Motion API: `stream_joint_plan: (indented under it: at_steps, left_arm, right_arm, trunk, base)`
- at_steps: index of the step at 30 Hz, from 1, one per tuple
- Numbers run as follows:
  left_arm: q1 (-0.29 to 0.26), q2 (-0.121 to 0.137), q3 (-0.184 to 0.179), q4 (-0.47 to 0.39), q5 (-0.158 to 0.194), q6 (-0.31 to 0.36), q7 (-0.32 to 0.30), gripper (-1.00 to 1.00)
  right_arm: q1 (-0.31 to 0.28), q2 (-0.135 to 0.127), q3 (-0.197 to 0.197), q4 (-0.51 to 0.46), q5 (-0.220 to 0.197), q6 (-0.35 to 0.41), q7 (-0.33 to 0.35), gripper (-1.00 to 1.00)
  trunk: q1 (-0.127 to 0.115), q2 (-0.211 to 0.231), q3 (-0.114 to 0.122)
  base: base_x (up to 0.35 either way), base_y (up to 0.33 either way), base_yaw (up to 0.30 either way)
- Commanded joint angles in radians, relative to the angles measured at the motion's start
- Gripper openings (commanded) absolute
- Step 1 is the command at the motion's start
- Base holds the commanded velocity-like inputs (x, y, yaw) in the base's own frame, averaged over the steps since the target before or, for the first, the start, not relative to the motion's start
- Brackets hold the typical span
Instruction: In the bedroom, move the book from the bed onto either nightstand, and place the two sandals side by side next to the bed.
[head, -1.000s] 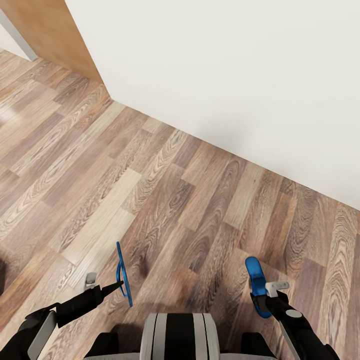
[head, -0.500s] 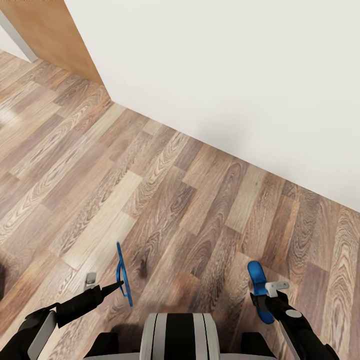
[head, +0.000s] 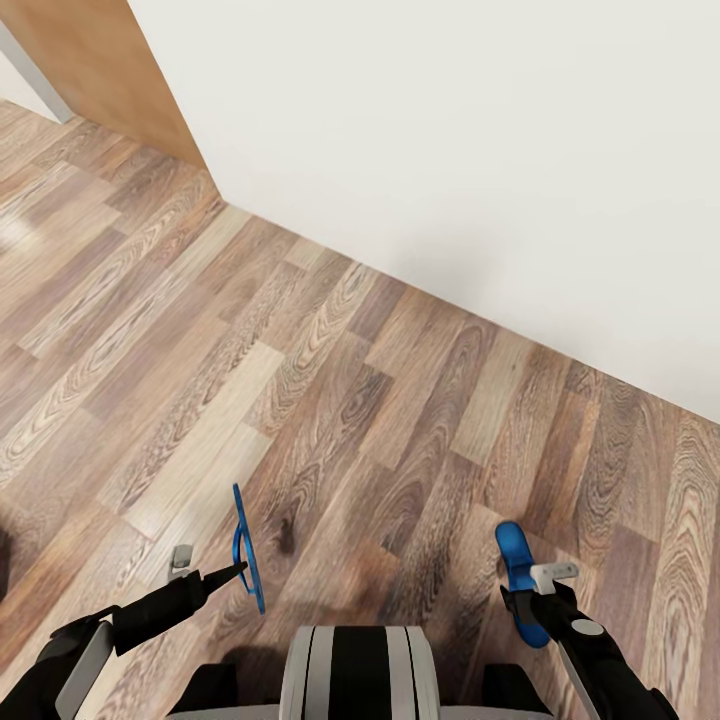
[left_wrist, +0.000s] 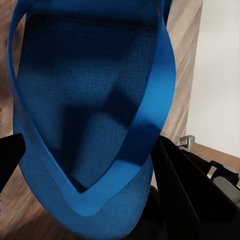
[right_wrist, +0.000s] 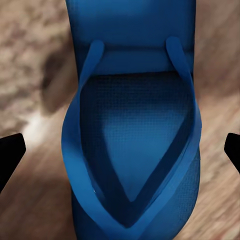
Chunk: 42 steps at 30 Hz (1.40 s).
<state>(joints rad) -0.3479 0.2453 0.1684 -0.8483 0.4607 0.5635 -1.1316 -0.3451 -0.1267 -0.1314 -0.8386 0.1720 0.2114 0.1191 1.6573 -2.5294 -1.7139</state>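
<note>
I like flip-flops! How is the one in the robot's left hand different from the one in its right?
The left sandal hangs edge-on, showing as a thin blue line; the right sandal shows its broad rounded sole. The left gripper reaches it from the side, the right gripper from behind. Both are bright blue, held above the wood floor.

A wood-plank floor (head: 300, 380) runs up to a white wall (head: 450, 150), with a plain brown wooden door (head: 100, 70) at far left. Near the robot, the left gripper (head: 205, 570) holds one blue sandal (head: 246, 545) on edge, sole upright. At near right, the right gripper (head: 535, 590) grips the other sandal (head: 514, 560), its heel pointing toward the wall. The two sandals are well apart.
</note>
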Motion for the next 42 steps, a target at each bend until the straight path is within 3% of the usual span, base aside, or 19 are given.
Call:
stream_joint_plan:
  at_steps: [1,5,13,14,32,42]
  left_arm:
    - [0.0,0.0,0.0,0.0,0.004,0.007,-0.002,-1.0]
    - [0.0,-0.001,0.0,0.0,0.004,0.007,-0.001,-1.0]
    - [0.0,-0.001,0.0,0.0,0.004,0.007,-0.001,-1.0]
    - [0.0,0.0,0.0,0.0,0.004,0.007,-0.001,-1.0]
    - [0.0,0.0,0.0,0.0,0.004,0.007,-0.001,-1.0]
    - [0.0,0.0,0.0,0.0,0.004,0.007,-0.001,-1.0]
  right_arm:
    - [0.0,0.001,-0.004,-0.002,0.011,0.005,0.008,1.0]
    - [0.0,0.001,-0.004,-0.002,0.011,0.005,0.008,1.0]
    - [0.0,0.001,-0.004,-0.002,0.011,0.005,0.008,1.0]
    - [0.0,0.001,-0.004,-0.002,0.011,0.005,0.008,-1.0]
    - [0.0,-0.001,-0.004,-0.002,0.011,0.005,0.008,-1.0]
    - [0.0,-0.001,-0.004,-0.002,0.011,0.005,0.008,-1.0]
  trunk:
    - [0.0,0.0,-0.004]
    - [0.002,-0.001,-0.02]
    - [0.002,-0.001,-0.02]
    - [0.002,-0.001,-0.02]
    - [0.002,-0.001,-0.02]
    - [0.0,0.0,-0.004]
  base:
    - [0.0,0.0,0.0]
    - [0.0,0.0,0.0]
    - [0.0,0.0,0.0]
    - [0.0,0.0,0.0]
    - [0.0,0.0,0.0]
    - [0.0,0.0,0.0]
